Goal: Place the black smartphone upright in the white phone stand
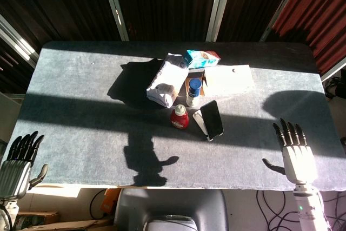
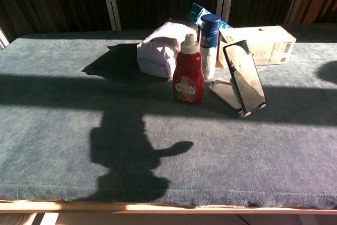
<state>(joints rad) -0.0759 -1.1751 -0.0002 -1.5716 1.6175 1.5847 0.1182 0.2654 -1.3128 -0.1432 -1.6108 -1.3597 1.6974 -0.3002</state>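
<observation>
The black smartphone leans upright in the white phone stand near the table's middle, right of a red bottle. No hand touches it. My right hand hovers open at the table's near right edge, fingers straight and apart, far from the phone. Low at the near left corner, off the table, my left hand is open too. Neither hand shows in the chest view.
A red bottle stands just left of the stand. Behind are a blue-capped bottle, a white pouch, a teal carton and a white box. The grey table carries broad shadows.
</observation>
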